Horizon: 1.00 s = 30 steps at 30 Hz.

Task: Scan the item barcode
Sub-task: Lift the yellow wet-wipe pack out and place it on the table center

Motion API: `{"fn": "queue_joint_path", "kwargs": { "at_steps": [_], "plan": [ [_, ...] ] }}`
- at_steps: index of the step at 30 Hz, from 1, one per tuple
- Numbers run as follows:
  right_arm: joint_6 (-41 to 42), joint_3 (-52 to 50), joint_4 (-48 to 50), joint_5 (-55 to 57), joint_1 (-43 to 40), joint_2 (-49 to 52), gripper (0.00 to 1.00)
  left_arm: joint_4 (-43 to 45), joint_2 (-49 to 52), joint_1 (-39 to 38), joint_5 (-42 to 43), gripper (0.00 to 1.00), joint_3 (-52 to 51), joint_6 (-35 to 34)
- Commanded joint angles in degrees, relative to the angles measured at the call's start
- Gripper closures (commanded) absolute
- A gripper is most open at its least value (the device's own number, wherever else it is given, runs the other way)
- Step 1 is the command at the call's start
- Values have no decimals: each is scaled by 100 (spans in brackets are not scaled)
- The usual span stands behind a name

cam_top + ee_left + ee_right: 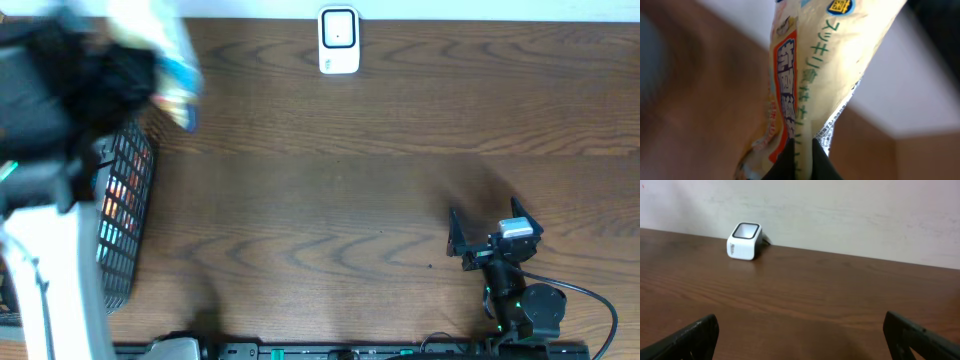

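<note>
Your left gripper (pixel 801 159) pinches the packet (pixel 827 70) by one thin edge at the far left, well apart from the scanner (pixel 339 41), with the right gripper (pixel 802 337) spread and empty; the packet seems to dangle, so a fast swing could slip it.

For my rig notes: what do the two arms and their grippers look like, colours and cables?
The right arm is black, with a silver-grey block at the wrist, green lights and a looping black cable. The left arm shows a white link. Right gripper and left gripper: black fingers.
</note>
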Motion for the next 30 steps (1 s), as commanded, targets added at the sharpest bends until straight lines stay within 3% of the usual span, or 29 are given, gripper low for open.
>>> {"fn": "queue_joint_path", "kwargs": {
  "at_steps": [1,4,8,15,22,23,26,28,30],
  "plan": [
    [-15,-20,-15,4,28,-35,1,-345,702,-804,-1239,93,4,553],
    [-15,-20,-15,4,28,-35,1,-636,1545,-1510,-2310,93,4,870],
    [-15,-20,-15,4,28,-35,1,-592,2564,-2194,-3126,93,4,920],
    [-13,-20,-15,4,28,-35,1,-225,3687,-3053,-3348,93,4,855],
    [-13,-20,-15,4,28,-35,1,-175,3637,-3294,-3624,93,35,861],
    [-15,-20,-15,4,28,-35,1,-254,3539,-3265,-3812,85,96,887],
    [-13,-20,-15,4,28,-35,1,-625,3141,-3130,-4437,29,503,1043],
    [-15,-20,-15,4,28,-35,1,-879,2778,-2959,-4935,9,949,1056],
    [-13,-20,-15,4,28,-35,1,-951,2420,-2730,-5174,2,1325,1058]
  ]
}}
